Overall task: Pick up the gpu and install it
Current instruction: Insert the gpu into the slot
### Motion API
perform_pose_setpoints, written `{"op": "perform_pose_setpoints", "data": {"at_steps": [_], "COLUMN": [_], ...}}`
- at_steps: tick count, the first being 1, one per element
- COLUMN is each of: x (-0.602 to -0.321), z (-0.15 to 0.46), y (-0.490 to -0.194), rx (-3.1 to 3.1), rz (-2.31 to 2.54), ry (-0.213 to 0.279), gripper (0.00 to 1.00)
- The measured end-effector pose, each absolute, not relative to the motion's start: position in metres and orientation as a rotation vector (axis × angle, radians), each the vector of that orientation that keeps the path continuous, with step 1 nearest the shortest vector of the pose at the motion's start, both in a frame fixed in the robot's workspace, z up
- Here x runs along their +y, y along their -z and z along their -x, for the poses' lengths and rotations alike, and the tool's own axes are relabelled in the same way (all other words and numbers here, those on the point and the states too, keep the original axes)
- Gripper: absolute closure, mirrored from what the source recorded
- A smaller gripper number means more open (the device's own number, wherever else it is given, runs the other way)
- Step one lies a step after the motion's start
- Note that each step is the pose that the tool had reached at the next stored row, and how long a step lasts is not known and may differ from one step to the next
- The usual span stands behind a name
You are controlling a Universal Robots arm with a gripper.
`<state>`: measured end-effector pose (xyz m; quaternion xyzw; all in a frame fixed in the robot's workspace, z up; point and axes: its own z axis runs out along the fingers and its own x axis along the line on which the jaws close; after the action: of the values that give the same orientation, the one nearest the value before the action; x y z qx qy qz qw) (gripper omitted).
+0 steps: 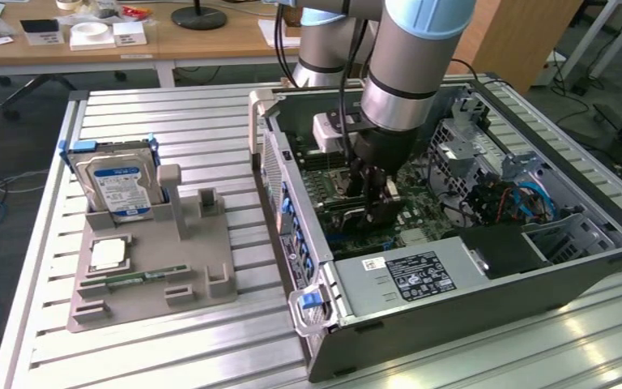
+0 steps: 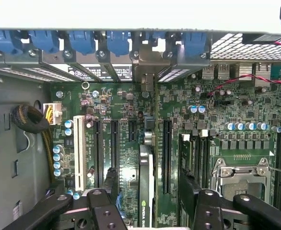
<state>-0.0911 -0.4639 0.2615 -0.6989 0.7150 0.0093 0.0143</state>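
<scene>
The gpu (image 2: 146,167) stands on edge on the green motherboard (image 2: 126,158) inside the open computer case (image 1: 484,300). It is a thin black card, and its silver end bracket (image 2: 146,72) meets the row of rear slots. My gripper (image 2: 149,199) straddles it and is open. One black finger (image 2: 109,191) stands off on one side and the other finger (image 2: 191,191) on the far side, each with a gap to the card. In the exterior view my gripper (image 1: 376,207) reaches down into the middle of the case and hides most of the card.
On the exterior view's left, a grey fixture (image 1: 181,267) holds an upright silver hard drive (image 1: 122,182), a processor chip (image 1: 109,254) and a slim green memory stick (image 1: 127,279). Near the card are an open processor socket (image 2: 241,177), blue slot clips (image 2: 83,40) and a cable bundle (image 2: 30,120).
</scene>
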Motion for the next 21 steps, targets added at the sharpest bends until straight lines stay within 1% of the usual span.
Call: {"op": "perform_pose_setpoints", "data": {"at_steps": [14, 21], "x": [-0.4639, -0.4639], "z": [0.0911, 0.0911], "y": [-0.2646, -0.2708], "rx": [2.226, 2.226], "rz": [2.176, 2.176], "ry": [-0.029, -0.029], "gripper": [0.36, 0.36]}}
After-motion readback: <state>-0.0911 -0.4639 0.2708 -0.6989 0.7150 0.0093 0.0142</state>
